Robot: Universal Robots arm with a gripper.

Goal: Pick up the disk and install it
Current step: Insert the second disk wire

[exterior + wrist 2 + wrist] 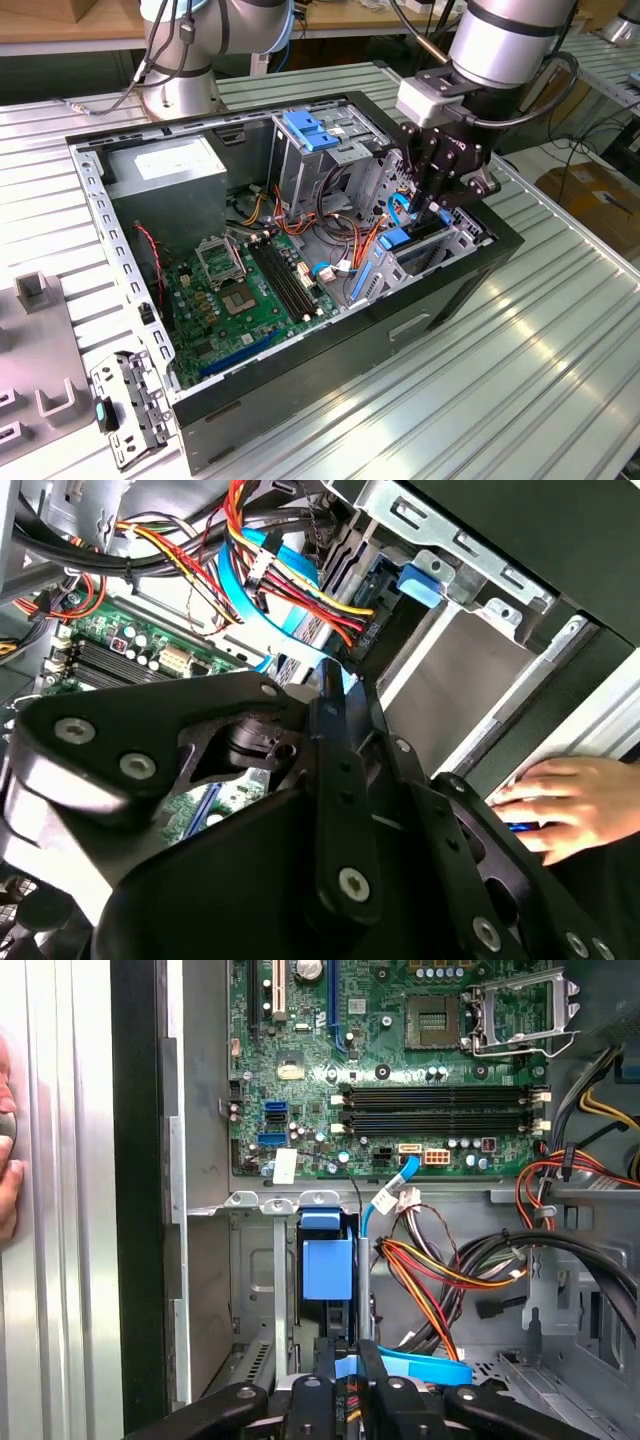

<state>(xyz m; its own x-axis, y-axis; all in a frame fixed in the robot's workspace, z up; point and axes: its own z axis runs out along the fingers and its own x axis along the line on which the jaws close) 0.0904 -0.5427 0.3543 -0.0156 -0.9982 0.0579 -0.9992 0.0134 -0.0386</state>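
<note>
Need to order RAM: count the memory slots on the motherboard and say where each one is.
4 slots, all empty, lying parallel and side by side on the motherboard beside the CPU socket: first, second, third, fourth. None appear hidden in the first wrist view.

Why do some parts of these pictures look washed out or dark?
In the exterior view, light glares off the ribbed metal table, brightest on that view's right. In the second wrist view, the gripper's close black linkage looms large and dark. In the first wrist view, the motherboard is evenly lit and crisp.
</note>
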